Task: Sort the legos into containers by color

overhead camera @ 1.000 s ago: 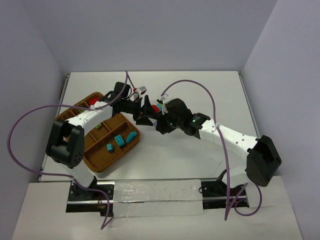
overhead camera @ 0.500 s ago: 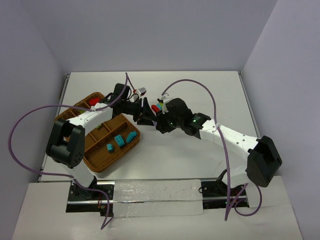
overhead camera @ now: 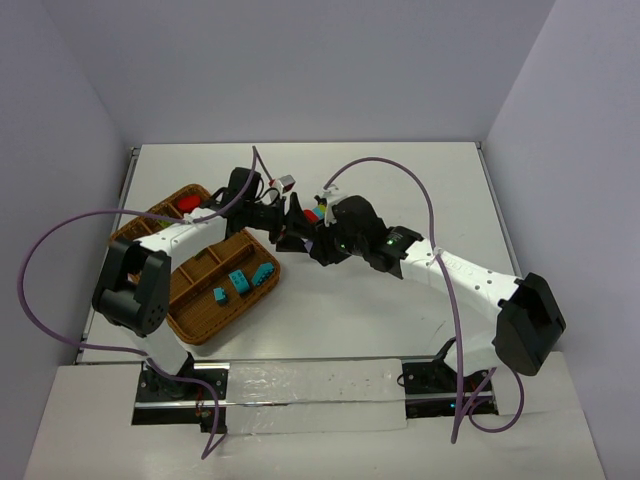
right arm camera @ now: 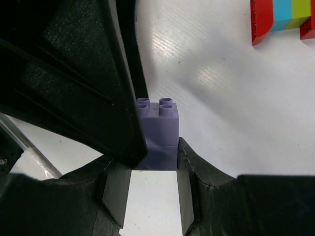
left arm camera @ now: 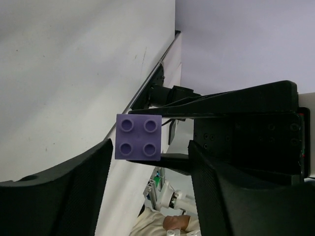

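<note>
Above the table's middle, my right gripper point(right arm camera: 153, 164) is shut on the lower brick of a stack of two purple legos point(right arm camera: 160, 132). My left gripper point(left arm camera: 150, 147) faces it, open around the top purple brick point(left arm camera: 139, 137). One finger is close beside that brick and a gap shows on the other side. In the top view the two grippers point(overhead camera: 293, 228) point(overhead camera: 315, 235) meet tip to tip. A red, teal and green stack point(right arm camera: 280, 19) lies on the table beyond. The wicker tray point(overhead camera: 200, 322) holds teal bricks point(overhead camera: 238, 281), a green one point(overhead camera: 197, 251) and a red one point(overhead camera: 188, 204).
The tray sits at the left, under the left arm. Purple cables loop over both arms. A small white and red part point(overhead camera: 284, 183) sits on the left arm near its gripper. The table's back edge meets the wall.
The left gripper's jaws narrowed on the purple brick half a second ago and now stand wider again. Both arms have hardly moved.
</note>
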Action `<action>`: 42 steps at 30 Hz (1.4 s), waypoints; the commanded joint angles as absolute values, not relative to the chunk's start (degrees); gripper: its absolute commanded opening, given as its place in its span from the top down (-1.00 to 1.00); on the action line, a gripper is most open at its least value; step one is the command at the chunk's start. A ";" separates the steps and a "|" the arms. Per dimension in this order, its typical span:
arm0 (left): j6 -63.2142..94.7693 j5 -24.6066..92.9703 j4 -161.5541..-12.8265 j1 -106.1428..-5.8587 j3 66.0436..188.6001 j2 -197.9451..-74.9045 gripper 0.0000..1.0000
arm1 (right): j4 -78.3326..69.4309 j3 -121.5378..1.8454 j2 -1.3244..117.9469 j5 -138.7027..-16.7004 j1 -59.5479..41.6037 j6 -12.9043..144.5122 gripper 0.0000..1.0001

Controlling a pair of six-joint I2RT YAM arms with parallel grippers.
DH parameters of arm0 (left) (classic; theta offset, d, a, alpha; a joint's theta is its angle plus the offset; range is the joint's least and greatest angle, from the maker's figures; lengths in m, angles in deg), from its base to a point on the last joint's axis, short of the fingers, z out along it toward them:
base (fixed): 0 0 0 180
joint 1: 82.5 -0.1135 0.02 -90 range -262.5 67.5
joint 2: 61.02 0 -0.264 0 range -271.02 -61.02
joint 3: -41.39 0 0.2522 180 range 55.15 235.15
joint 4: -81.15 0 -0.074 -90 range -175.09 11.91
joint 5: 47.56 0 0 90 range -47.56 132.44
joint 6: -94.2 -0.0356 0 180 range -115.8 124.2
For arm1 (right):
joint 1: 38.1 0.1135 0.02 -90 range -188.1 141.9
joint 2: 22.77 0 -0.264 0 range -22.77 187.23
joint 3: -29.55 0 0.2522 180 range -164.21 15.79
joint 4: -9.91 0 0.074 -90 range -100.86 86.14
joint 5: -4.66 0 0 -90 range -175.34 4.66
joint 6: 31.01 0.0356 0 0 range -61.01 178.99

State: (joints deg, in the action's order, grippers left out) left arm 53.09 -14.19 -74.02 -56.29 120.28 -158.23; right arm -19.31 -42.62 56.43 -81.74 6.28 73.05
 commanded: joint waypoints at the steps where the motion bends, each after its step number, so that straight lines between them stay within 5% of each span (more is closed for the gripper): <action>1: 53.75 -17.67 -77.44 -55.70 120.81 -157.95 -0.42 | -15.37 -44.33 54.85 -81.64 6.55 73.56 1.00; 5: 54.52 -17.67 -78.49 -55.61 120.54 -157.96 -0.16 | -15.11 -43.98 54.40 -81.58 6.55 73.75 1.00; 6: 54.69 -17.54 -78.83 -55.61 120.48 -157.89 -0.01 | -15.11 -43.98 54.33 -81.63 6.55 73.82 1.00; 9: 55.17 -17.31 -79.35 -55.52 120.29 -157.53 0.90 | -15.11 -43.71 54.31 -81.74 6.55 74.02 1.00; 11: 54.49 -16.04 -77.33 -55.60 120.88 -157.61 0.99 | -15.28 -43.54 54.40 -81.82 6.55 74.02 1.00; 31: 54.64 0.88 -66.81 -69.75 120.85 -148.52 1.00 | -15.34 -40.07 53.02 -83.93 6.55 74.99 1.00; 42: 46.81 36.50 -35.34 -101.29 119.55 -134.06 1.00 | -14.31 -41.36 55.64 -84.50 6.46 75.78 1.00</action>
